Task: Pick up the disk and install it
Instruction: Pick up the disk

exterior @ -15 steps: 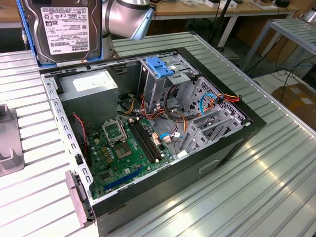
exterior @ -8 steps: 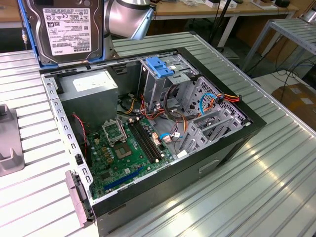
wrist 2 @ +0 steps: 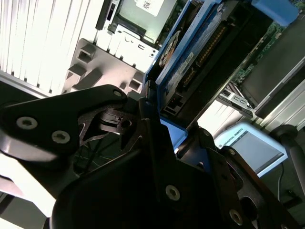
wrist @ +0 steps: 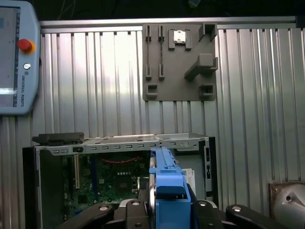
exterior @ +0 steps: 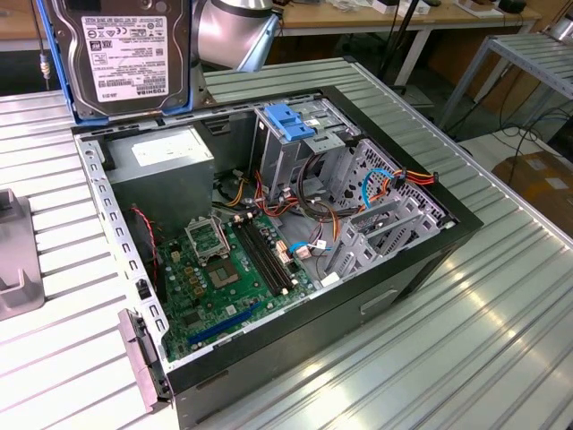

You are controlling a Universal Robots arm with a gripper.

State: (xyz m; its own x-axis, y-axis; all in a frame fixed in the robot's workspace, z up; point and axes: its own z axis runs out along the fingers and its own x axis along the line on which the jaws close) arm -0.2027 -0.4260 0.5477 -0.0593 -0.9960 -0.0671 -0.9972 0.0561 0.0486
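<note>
I hold the disk (exterior: 125, 54) in the claw (wrist 2: 171, 121) above the open computer case (exterior: 295, 354).
Exterior view: the disk stands upright over the case's edge, toward the exterior view's left, above the counter (exterior: 483, 340). Second wrist view: the claw clamps its blue-railed end. First wrist view: it hangs edge-on over the case.

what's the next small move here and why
Probably carry the disk toward the drive cage, to the exterior view's right: the gripper holds it upright above the case corner by the power supply, apart from the cage.
</note>
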